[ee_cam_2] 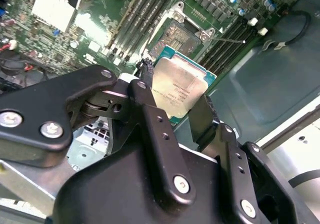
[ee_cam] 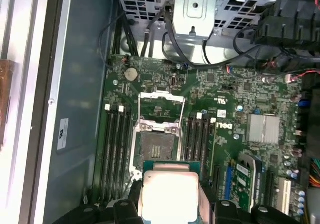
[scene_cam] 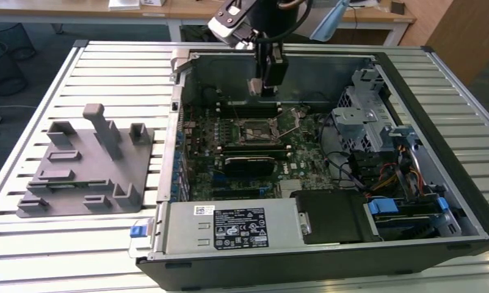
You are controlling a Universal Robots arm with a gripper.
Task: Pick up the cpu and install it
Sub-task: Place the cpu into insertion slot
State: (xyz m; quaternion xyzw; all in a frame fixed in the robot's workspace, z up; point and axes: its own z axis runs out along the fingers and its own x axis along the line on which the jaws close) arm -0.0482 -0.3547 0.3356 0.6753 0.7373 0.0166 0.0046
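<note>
While I hang over the open computer case (scene_cam: 326,70): my gripper (ee_cam_2: 176,98) is clenched on the cpu (ee_cam_2: 179,86) — one finger on each of two opposite edges.
Cpu: silver top facing the wrist cameras, held in the air above the motherboard (ee_cam: 240,104), not seated.
Socket (ee_cam: 159,143): bare, its metal frame swung open — in the first wrist view the cpu's edge sits just beside it.
Bench (scene_cam: 114,67): slatted, carrying the case and a grey fixture (scene_cam: 85,165) on the exterior view's left.
</note>
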